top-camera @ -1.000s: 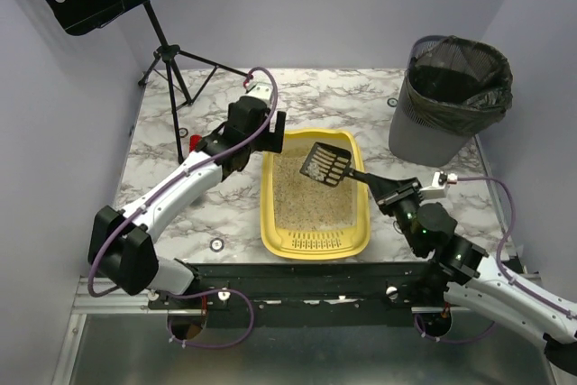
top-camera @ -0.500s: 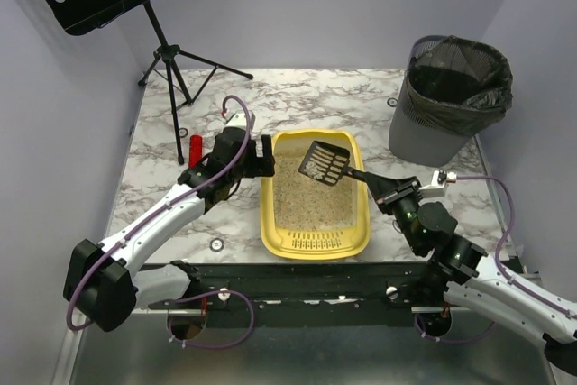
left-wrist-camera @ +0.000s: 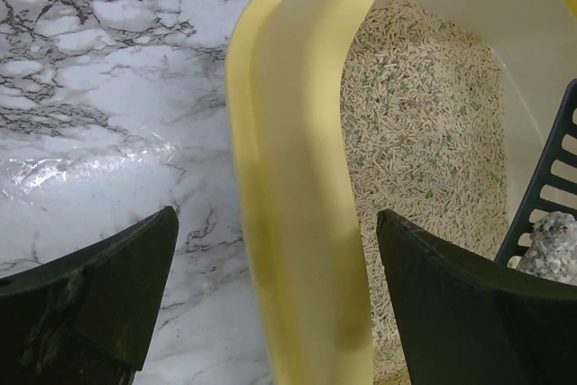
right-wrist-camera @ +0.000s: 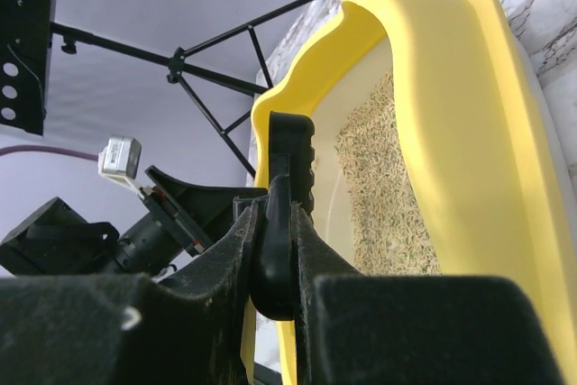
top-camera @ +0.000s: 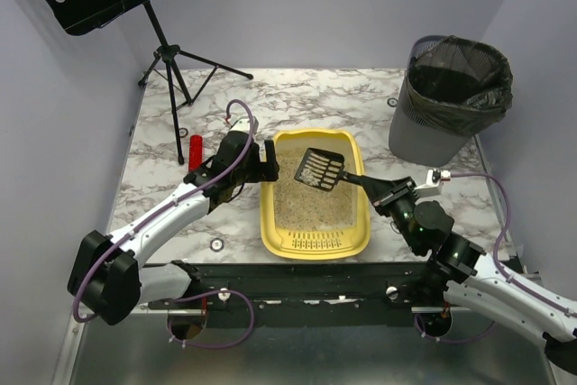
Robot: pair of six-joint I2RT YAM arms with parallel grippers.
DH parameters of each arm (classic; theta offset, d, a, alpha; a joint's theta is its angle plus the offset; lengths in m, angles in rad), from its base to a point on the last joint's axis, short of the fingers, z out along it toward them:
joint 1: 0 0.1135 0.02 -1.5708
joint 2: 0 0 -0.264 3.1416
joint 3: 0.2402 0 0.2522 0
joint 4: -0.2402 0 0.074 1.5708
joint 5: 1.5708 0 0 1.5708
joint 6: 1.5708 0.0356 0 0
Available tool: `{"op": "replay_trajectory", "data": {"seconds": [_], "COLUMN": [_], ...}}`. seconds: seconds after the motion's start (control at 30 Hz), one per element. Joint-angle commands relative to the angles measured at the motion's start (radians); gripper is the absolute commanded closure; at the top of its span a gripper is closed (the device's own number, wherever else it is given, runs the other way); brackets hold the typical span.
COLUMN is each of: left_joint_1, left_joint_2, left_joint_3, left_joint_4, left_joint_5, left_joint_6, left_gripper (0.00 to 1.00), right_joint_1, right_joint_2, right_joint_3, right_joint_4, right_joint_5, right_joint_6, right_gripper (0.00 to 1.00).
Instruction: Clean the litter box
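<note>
Squarely, litter box (left-wrist-camera: 293, 123) rim inside left hand (left-wrist-camera: 275, 223), jaws apart

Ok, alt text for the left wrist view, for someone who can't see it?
The open left gripper straddles the yellow side wall of the litter box. At right, a black scoop holds a grey clump over the litter.

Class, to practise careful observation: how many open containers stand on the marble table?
2: the yellow litter box at the centre, and the grey bin at the far right corner.
</note>
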Motion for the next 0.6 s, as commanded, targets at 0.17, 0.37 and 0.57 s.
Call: {"op": "replay_trajectory", "data": {"seconds": [0.17,0.37,0.57], "left_joint_1": [-0.002,-0.001,-0.002], "left_joint_2": [0.029,0.061,0.054], "left_joint_3": [0.005,0.014,0.013], "left_joint_4": [0.007,0.02,0.017], "left_joint_5": [0.028,0.039,0.039], "left_joint_6": [-0.022,-0.026,-0.029], "left_gripper": [0.01,0.01,0.01], "right_joint_1": [0.004,0.002,0.004], "right_joint_2": [-0.073,0.003,0.085], "right_joint_3": [0.068,0.083,0.152], "right_joint_4": [-0.063,-0.06,-0.055], "right_joint_5": [0.035,-0.074,-0.097], "right_joint_6": [-0.183,-0.185,-0.235], "right_gripper": [1.0,1.0,1.0]}}
